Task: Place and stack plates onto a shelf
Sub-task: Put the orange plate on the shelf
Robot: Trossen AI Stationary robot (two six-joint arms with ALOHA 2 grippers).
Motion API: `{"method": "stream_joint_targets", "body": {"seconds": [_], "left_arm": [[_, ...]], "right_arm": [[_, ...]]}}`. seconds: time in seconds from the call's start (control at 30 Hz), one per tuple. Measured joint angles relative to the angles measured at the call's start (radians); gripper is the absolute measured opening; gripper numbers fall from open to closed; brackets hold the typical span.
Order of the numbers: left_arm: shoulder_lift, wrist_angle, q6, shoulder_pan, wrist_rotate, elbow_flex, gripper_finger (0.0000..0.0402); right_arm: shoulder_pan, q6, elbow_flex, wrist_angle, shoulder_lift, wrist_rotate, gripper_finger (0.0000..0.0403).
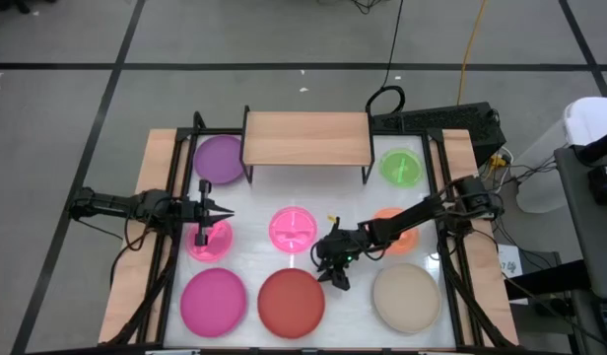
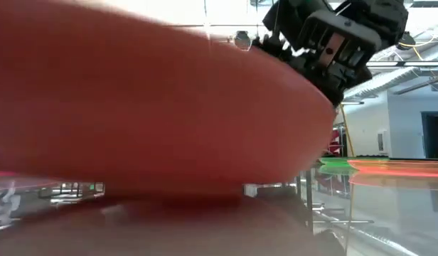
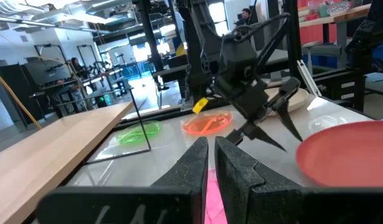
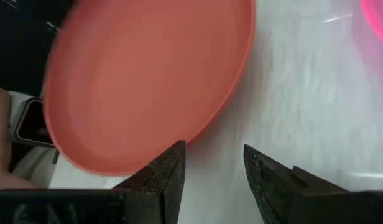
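Along the front edge of the bench (image 1: 164, 148), three large plates are lying in a row: a magenta plate (image 1: 213, 301), a red plate (image 1: 291, 302) and a beige plate (image 1: 406, 297). Just above the red plate's rim, the right pincer (image 1: 335, 273) is hovering with its fingers (image 4: 165, 172) spread apart, holding nothing. One row back, a small pink divided plate (image 1: 293, 229) is sitting mid-bench, with an orange divided plate (image 1: 394, 233) partly hidden under the right arm. At the left side, the left pincer (image 1: 223, 212) is hanging with its fingers nearly together and empty, just over another small pink plate (image 1: 210, 239). Farther back, a purple plate (image 1: 219, 159) is lying to the left of the shelf (image 1: 306, 137) and a green divided plate (image 1: 400, 167) to its right. At the far edge, the shelf's light-wood top is standing bare on thin black legs.
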Motion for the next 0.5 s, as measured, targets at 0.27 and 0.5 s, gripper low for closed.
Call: {"method": "stream_joint_targets", "body": {"seconds": [0.27, 0.5], "left_arm": [[0.0, 0.0, 0.0, 0.0, 0.0, 0.0, 0.0035], [0.0, 0.0, 0.0, 0.0, 0.0, 0.0, 0.0035]], "right_arm": [[-0.015, -0.001, 0.0, -0.001, -0.015, -0.005, 0.0144], [-0.032, 0.038, 0.0, 0.014, -0.073, -0.004, 0.0144]]}}
